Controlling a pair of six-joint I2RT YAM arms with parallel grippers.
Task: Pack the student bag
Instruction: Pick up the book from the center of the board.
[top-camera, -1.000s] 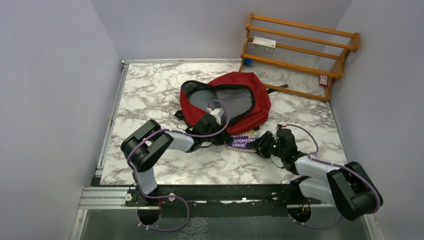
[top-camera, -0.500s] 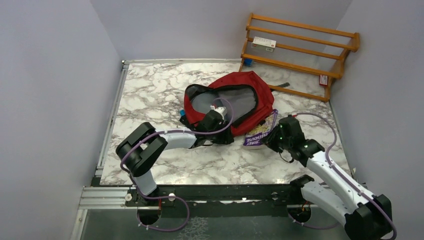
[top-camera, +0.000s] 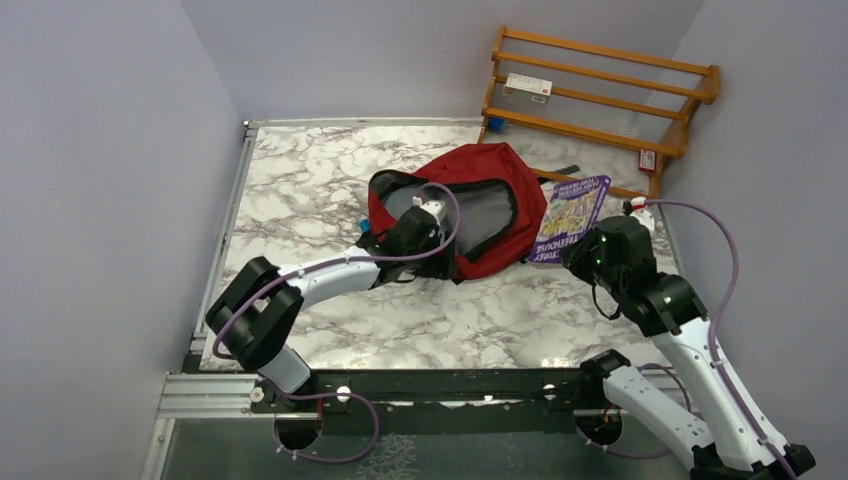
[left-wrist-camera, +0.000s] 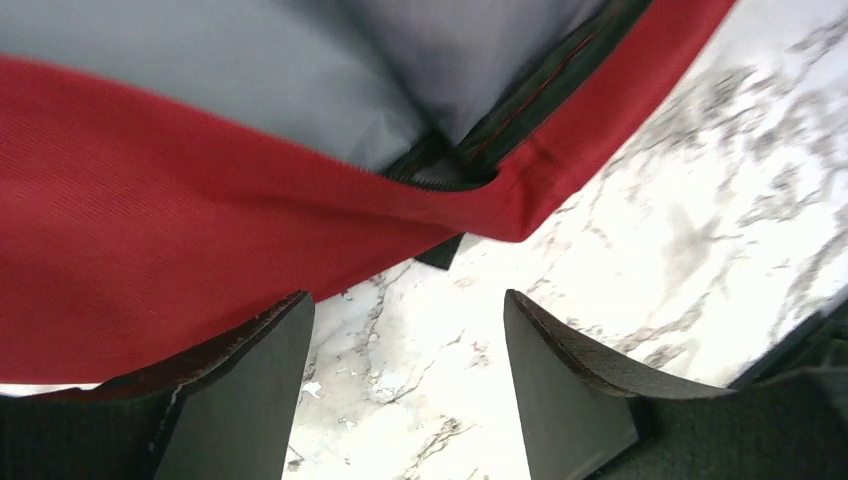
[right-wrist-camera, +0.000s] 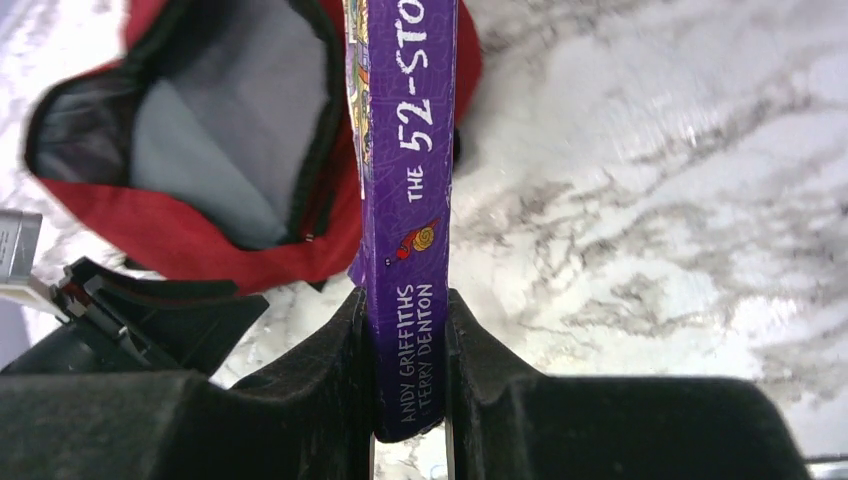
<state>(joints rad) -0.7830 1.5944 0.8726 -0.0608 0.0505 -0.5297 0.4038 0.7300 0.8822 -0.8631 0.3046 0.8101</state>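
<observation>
1. The student bag (top-camera: 470, 205) lies toward the back of the marble table (top-camera: 300, 190). Its mouth is unzipped and gaping, and the grey lining shows.
2. The left gripper (left-wrist-camera: 405, 325) sits low at the bag's near-left rim. Its fingers (left-wrist-camera: 250, 400) are spread with only bare marble in the gap. The bag's red fabric runs just past the tips and lies against the left one.
3. The right gripper (right-wrist-camera: 405, 320) is raised just to the right of the bag. Its fingers are pressed onto both covers of a purple book (right-wrist-camera: 405, 150), pinching it at the lower end of the spine.
4. The book is held up in the air, tilted, beside the bag's right edge and outside the mouth.
5. The bag's right wall and black zipper rim lie between the book and the opening. The left arm's wrist and its purple cable (top-camera: 456, 215) loop over the near-left part of the mouth.
6. Behind the bag, to the right, a wooden rack (top-camera: 600, 100) leans at the wall with a small white box (top-camera: 527, 88) on an upper rail. In the top view the book's upper end overlaps the rack's lowest rail.
</observation>
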